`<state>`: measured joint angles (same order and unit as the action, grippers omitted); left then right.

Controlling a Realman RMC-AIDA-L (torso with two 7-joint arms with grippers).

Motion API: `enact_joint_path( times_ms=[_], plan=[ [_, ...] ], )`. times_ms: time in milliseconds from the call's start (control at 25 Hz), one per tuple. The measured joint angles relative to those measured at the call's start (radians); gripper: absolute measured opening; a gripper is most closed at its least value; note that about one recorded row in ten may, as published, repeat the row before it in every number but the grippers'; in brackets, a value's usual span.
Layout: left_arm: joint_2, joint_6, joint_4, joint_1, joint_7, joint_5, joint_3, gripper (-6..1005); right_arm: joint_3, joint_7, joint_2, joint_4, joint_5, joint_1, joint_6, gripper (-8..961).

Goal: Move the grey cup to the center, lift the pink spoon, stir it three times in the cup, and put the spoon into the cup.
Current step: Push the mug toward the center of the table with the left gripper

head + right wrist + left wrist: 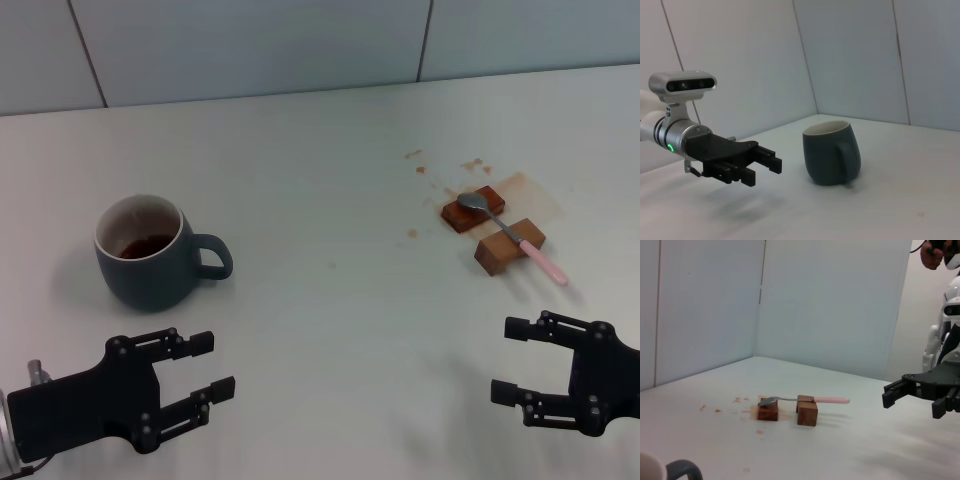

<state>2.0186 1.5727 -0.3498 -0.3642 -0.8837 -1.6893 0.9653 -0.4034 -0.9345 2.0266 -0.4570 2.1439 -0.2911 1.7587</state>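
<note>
Grey cup (143, 253) 1 | pink spoon (512, 233) 1 | wooden blocks (473, 209) 2

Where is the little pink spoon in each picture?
Head view: the slim pink-handled spoon with a silver bowl lies across two brown wooden blocks, right of centre, beyond the right gripper.
Left wrist view: spoon on the same blocks, mid-picture.
Right wrist view: not in it; only the dark blue-grey ceramic mug and left gripper show.
Shared landmark: the wooden blocks.

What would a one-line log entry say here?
cup: left, untouched | spoon: on blocks | left end effector: open | right end effector: open
</note>
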Motion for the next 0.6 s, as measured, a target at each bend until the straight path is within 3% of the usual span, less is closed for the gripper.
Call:
enact_joint_path(
  times_ms=[400, 600],
  plan=[
    [0.003, -0.001, 0.0, 0.002, -0.002, -0.001, -0.001, 341, 0.0, -0.002, 0.003, 0.001, 0.0, -0.002, 0.002, 808],
    [0.011, 0.015, 0.0, 0.001, -0.003, 0.007, -0.022, 199, 0.0, -0.002, 0.006, 0.002, -0.001, -0.002, -0.002, 808]
  ],
)
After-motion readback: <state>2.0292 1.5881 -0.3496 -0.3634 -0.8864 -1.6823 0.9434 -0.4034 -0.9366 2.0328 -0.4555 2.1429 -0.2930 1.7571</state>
